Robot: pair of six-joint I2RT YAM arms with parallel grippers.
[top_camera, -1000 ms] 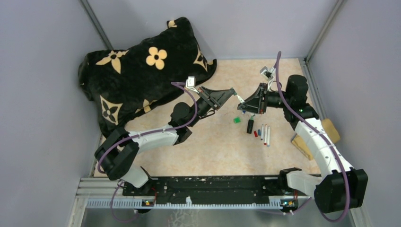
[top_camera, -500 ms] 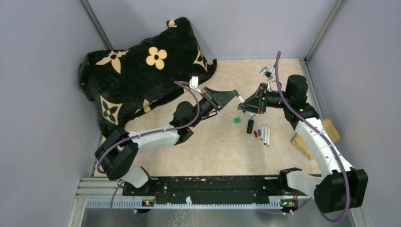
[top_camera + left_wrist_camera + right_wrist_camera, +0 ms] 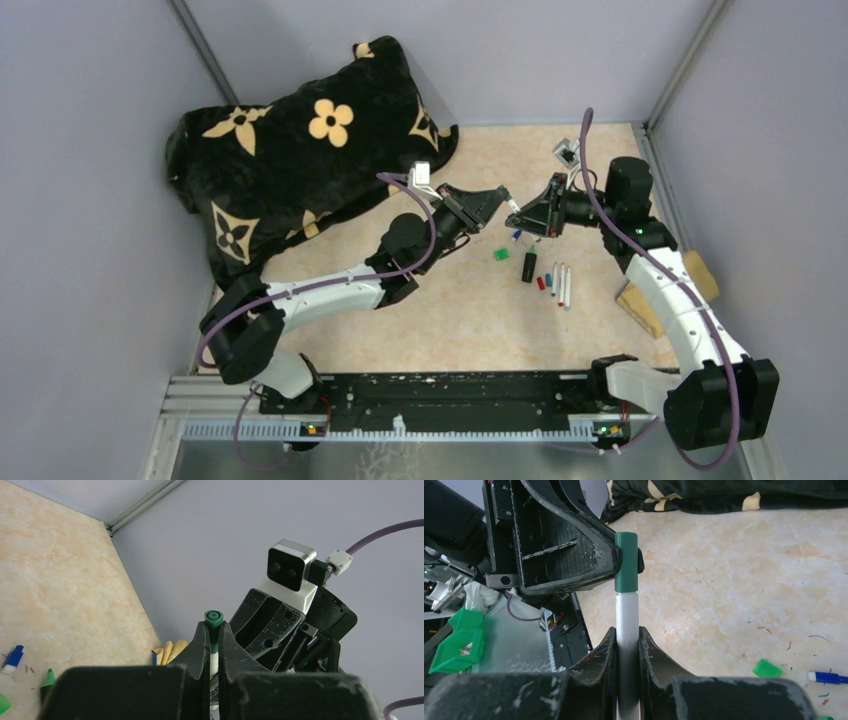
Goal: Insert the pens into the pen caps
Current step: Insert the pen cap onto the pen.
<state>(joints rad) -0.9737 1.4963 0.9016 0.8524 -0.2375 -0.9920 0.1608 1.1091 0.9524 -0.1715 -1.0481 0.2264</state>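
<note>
Right wrist view: right jaws clamp a grey pen (image 3: pixel 627 615), left jaws its green cap (image 3: pixel 626 562), seemingly joined; other pens (image 3: pixel 562 283) lie loose.

The left gripper (image 3: pixel 497 194) and right gripper (image 3: pixel 516 213) stood tip to tip. Nearer the arms lay a green pen cap (image 3: pixel 499 255), a black pen (image 3: pixel 528 267) and thin white pens (image 3: pixel 563 284). A flowered black cushion (image 3: pixel 300 160) sat far left.

Aloft, grey pen (image 3: pixel 627 625) meets dark-green cap (image 3: pixel 626 562) end-on; other pens (image 3: pixel 562 285) lie parallel.
</note>
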